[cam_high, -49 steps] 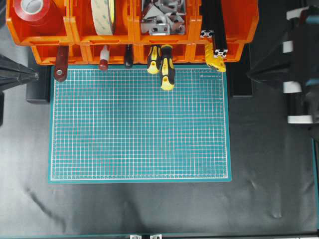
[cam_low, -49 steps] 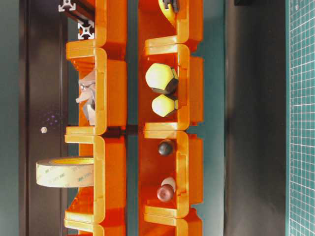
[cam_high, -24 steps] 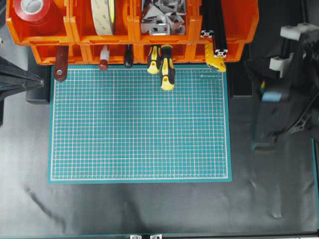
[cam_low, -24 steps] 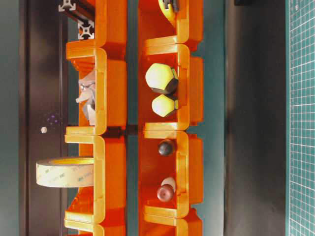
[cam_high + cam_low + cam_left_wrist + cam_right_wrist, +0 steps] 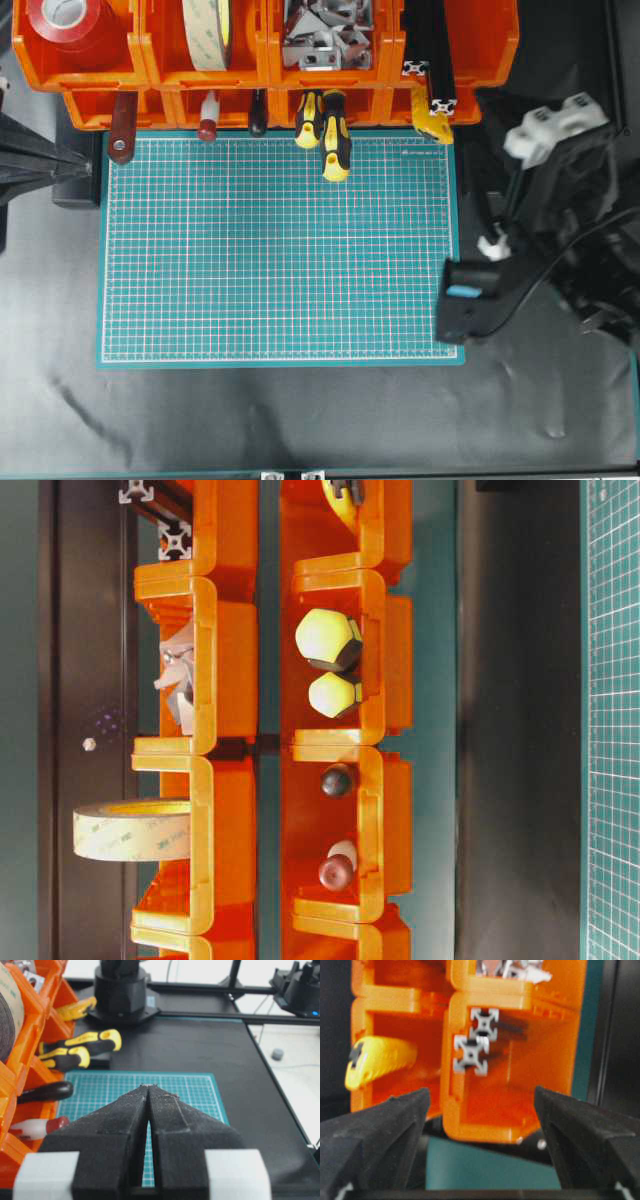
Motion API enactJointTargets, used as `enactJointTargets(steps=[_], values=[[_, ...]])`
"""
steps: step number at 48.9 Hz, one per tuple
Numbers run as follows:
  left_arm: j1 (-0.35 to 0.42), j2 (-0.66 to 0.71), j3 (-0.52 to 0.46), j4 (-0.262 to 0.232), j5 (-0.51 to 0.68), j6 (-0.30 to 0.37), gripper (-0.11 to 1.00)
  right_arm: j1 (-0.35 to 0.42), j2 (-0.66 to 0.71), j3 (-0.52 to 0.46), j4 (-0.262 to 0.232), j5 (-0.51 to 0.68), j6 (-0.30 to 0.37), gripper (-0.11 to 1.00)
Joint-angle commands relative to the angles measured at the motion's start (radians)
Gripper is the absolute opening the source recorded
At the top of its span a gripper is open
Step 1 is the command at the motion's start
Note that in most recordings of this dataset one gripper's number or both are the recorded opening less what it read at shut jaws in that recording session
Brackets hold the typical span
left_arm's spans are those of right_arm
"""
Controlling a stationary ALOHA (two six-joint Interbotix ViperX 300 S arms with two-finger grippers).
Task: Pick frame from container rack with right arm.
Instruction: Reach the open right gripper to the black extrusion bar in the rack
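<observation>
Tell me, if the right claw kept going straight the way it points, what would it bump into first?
Probably the container rack: the open right claw faces an orange bin. The frame ends stick out of it, so a bar might be met first. How far off the bin is, the blur hides.

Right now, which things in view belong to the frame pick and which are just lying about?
Job:
frame
container rack
right end effector, open

Lying about:
yellow-handled screwdrivers
red tape roll
metal brackets
green mat
left end effector, shut
</observation>
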Motion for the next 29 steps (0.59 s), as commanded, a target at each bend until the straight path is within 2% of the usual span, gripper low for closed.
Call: enactJointTargets(steps=[1,10,29], values=[[-0.002,0.006,-0.023,0.005,-0.008,-0.003,0.0,-0.009,0.009,-0.005,-0.032,-0.023,0.012,0.81],[-0.003,0.006,-0.021,0.005,-0.005,-0.003,0.0,-0.04,0.051,-0.012,-0.089,-0.032,0.017,0.81],[-0.005,0.003,-0.021,0.005,-0.003,-0.003,0.0,-0.097,0.092,-0.009,-0.089,-0.034,0.021,0.81]])
